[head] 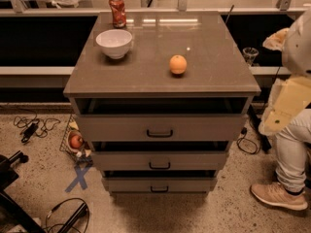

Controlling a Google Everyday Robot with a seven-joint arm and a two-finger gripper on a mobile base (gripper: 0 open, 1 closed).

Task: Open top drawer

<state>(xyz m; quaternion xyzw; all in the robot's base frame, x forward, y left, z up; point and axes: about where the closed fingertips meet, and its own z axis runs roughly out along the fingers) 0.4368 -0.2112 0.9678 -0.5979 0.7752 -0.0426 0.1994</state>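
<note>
Setting: a robot test lab or workshop bay. Evidence: speckled hard floor strewn with loose cables, a blue tape cross marking it, a freestanding drawer cabinet of staged props, and a seated onlooker beside it. Gripper: at the right edge of the view.

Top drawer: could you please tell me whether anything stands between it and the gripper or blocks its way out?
Nothing visible does. The top drawer stands slightly out, with open space before its front. The gripper is at the right edge of the view; a blue floor mark lies to the left. The person's shoe is off to the right.
</note>
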